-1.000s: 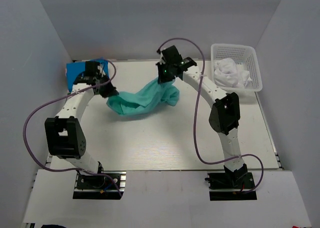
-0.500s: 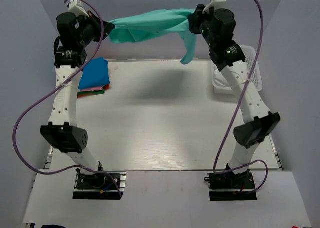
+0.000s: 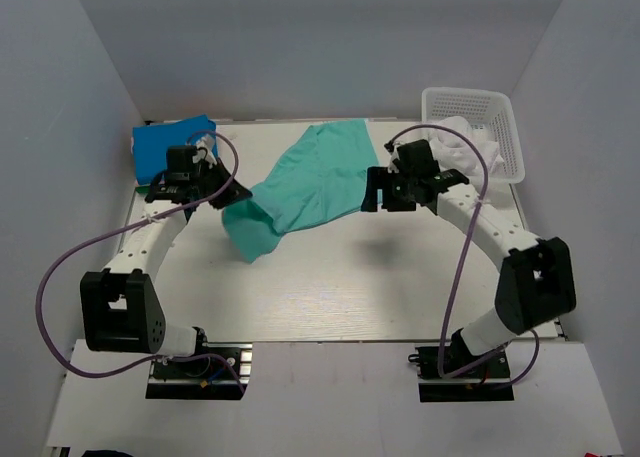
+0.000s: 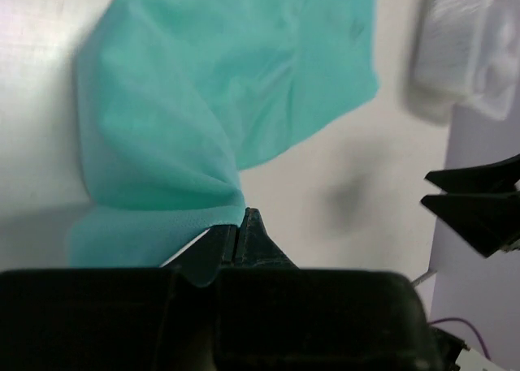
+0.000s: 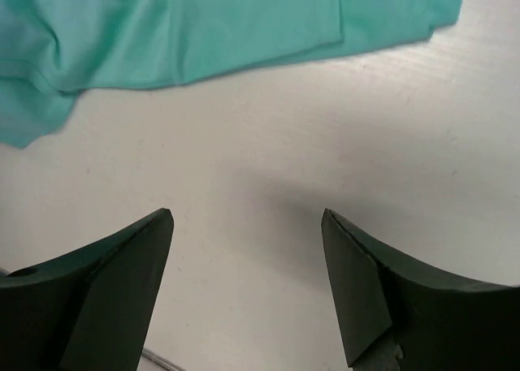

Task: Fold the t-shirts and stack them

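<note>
change: right end effector (image 3: 372,189) just let go, jaws wide, empty | left end effector (image 3: 233,190) clamped on an edge of the teal t-shirt (image 3: 305,182) | where: spread on the bench (image 3: 330,277), left of the basket (image 3: 480,112) | meaning: laid out, folding's probably next

We see a white plastic lattice basket (image 3: 468,102) standing at the far right corner of a pale, wood-grained table (image 3: 330,277), just inside its edge. Plain grey-blue walls (image 3: 300,47) close in the table on three sides.
</note>
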`<control>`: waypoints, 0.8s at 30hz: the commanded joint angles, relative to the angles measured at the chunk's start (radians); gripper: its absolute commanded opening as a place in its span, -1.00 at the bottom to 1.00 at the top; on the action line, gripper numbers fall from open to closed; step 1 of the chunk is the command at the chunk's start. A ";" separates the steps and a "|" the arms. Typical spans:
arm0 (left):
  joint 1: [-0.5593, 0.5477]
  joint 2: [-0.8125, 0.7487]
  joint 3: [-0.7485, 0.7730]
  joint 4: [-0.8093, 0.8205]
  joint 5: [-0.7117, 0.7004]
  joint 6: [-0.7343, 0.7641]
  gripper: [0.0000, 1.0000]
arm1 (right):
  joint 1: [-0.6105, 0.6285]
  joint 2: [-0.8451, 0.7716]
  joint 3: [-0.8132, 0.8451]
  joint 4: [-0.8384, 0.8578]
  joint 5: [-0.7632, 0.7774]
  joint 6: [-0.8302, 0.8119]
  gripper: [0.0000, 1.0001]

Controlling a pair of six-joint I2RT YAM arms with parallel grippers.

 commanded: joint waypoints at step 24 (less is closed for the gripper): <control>0.013 0.046 -0.098 -0.080 -0.018 0.040 -1.00 | 0.010 0.634 0.492 -0.160 0.132 0.008 0.52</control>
